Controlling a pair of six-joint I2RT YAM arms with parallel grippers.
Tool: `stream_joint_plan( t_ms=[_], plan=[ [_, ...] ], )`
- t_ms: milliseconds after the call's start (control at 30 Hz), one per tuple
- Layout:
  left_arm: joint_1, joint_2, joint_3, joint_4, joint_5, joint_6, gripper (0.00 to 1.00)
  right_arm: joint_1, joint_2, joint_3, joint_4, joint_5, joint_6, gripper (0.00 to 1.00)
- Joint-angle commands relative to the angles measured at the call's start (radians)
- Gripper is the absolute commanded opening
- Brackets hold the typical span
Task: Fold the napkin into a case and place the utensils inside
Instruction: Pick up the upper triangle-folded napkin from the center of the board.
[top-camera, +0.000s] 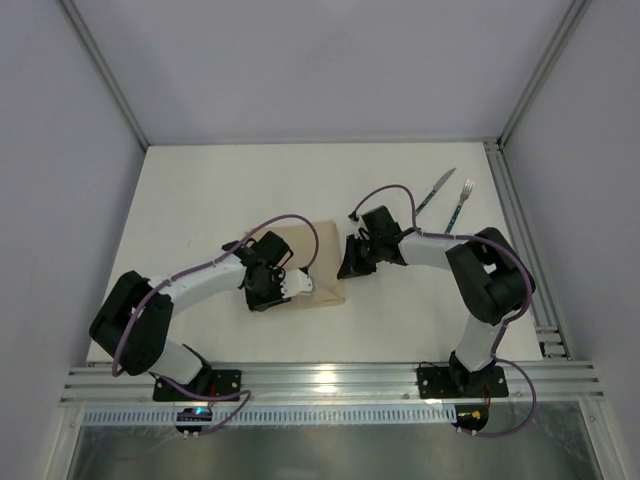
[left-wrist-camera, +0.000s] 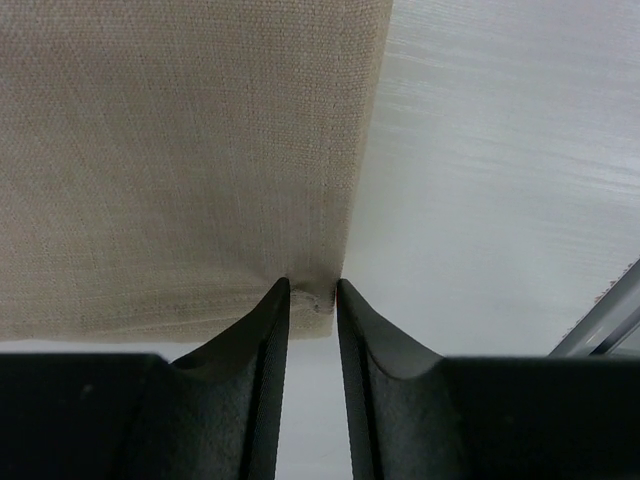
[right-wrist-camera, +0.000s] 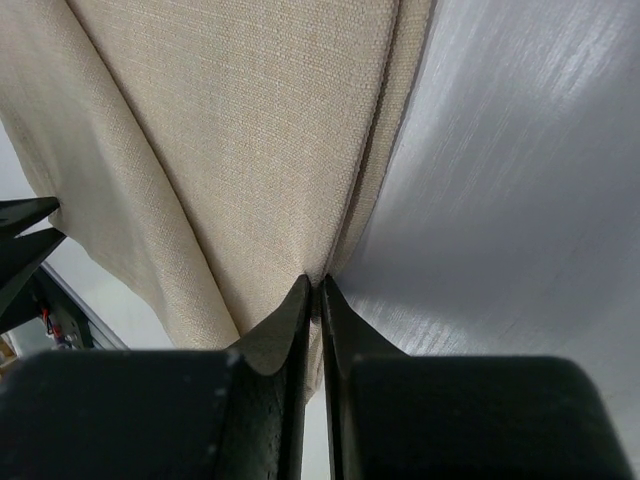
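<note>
Now, napkin (top-camera: 325, 280) at worktop (top-camera: 220, 200) centre: my left end effector (left-wrist-camera: 313, 290) narrowed onto a hemmed corner, my right end effector (right-wrist-camera: 312, 285) pinched almost closed on its 3 o'clock edge, likely to carry a fold across; knife (top-camera: 437, 189) and fork (top-camera: 461, 205) lie clear at 1 o'clock.

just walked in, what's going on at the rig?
Both arms are on a beige-tan cloth napkin lying partly folded on the white table. The left gripper pinches one corner; the right gripper is clamped on a folded edge at the opposite side. The teal-handled silver knife and fork lie at the far right, clear of the cloth.
</note>
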Motion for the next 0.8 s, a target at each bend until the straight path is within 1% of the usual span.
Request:
stream_joint_plan(
  t_ms=[0,67,100,167,200,233,333,533,767],
  plan=[
    [-0.003,0.015,0.004,0.016,-0.001,0.013,0.26,0.001,0.022,-0.019,-0.016,0.052,-0.011,0.09],
    [-0.003,-0.002,0.002,0.011,-0.001,0.016,0.24,0.000,0.023,-0.019,-0.018,0.053,-0.012,0.06],
    [-0.003,-0.007,0.002,0.007,-0.001,0.018,0.18,0.000,0.023,-0.019,-0.018,0.053,-0.014,0.04],
    [-0.001,-0.021,-0.002,-0.001,0.000,0.023,0.12,-0.002,0.025,-0.019,-0.018,0.053,-0.015,0.04],
    [-0.001,-0.024,-0.005,-0.002,-0.003,0.024,0.03,-0.002,0.025,-0.019,-0.016,0.053,-0.017,0.04],
    [-0.001,-0.027,-0.011,-0.002,-0.009,0.026,0.00,-0.003,0.026,-0.019,-0.018,0.053,-0.018,0.04],
    [-0.001,-0.038,-0.025,0.001,-0.029,0.035,0.00,-0.008,0.023,-0.019,-0.021,0.055,-0.024,0.04],
    [0.037,-0.088,-0.039,-0.022,-0.034,0.069,0.00,-0.011,0.018,-0.020,-0.024,0.053,-0.032,0.04],
    [0.051,-0.059,-0.044,-0.018,-0.047,0.078,0.00,-0.009,0.017,-0.020,-0.018,0.041,-0.035,0.04]
  ],
)
